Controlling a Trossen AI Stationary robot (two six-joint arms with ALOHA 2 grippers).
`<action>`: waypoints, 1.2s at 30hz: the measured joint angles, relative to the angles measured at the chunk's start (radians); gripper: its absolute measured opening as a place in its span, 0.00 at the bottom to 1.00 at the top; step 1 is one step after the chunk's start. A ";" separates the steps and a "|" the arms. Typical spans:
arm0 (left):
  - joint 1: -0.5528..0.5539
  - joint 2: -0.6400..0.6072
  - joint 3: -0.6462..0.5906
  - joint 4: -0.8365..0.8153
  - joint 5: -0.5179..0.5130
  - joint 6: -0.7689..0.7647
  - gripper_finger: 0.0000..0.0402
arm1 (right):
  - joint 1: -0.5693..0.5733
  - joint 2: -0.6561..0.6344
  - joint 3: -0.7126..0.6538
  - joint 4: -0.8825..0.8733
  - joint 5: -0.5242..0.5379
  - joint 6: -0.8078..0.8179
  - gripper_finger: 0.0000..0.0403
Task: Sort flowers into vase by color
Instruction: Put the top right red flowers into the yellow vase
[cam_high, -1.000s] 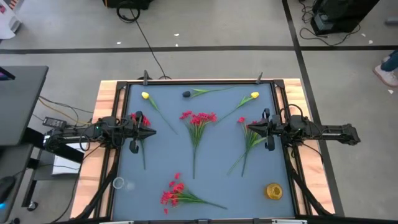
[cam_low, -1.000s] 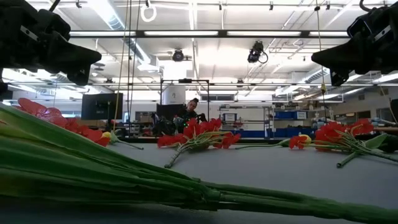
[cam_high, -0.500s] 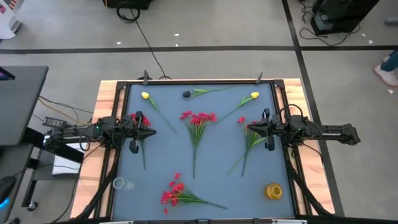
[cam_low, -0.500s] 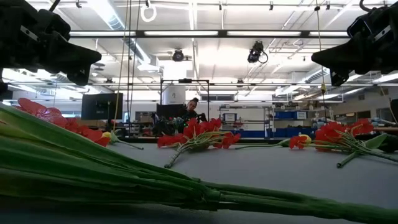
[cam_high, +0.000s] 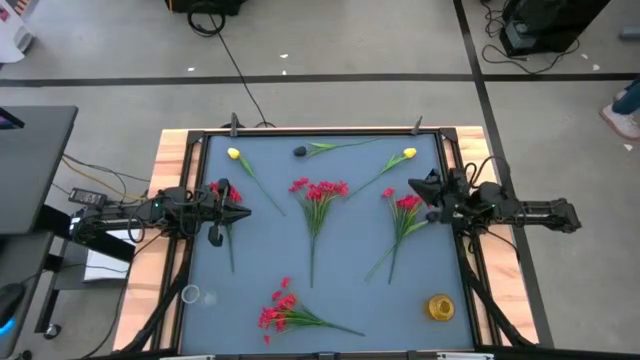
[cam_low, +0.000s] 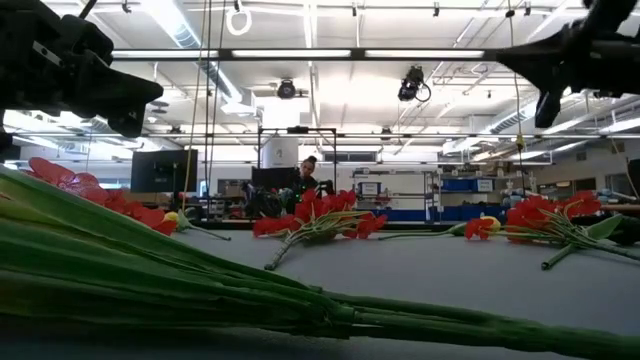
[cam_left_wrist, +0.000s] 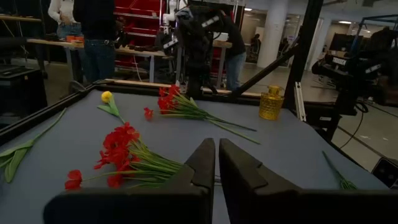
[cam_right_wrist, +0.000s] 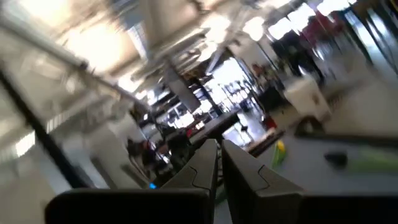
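Observation:
Artificial flowers lie flat on the grey table. There are red bunches in the middle, at the right, near the front edge and beside my left gripper. Two yellow tulips and a dark bud lie along the far edge. My left gripper hovers shut at the left side, above the table. My right gripper is shut and in the air over the right red bunch, pointing up and toward the far edge.
A yellow vase stands at the near right corner and a clear glass one at the near left. A dark raised frame borders the table. In the low view, thick green stalks lie close in front of the camera. People stand in the room beyond.
My right gripper has swung toward the table's far edge and tipped upward, and its wrist view is now blurred and looks at the ceiling. The flowers and my left arm have stayed put.

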 joint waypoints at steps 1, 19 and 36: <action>0.000 0.000 0.000 0.000 0.000 0.000 0.07 | 0.000 0.020 0.008 -0.011 0.008 0.079 0.08; 0.001 0.000 0.000 0.009 -0.063 0.001 0.07 | 0.060 0.853 0.638 -0.876 -0.208 0.979 0.02; 0.001 0.000 0.000 0.023 -0.059 -0.194 0.07 | 0.173 1.272 0.738 -1.133 -0.338 1.282 0.45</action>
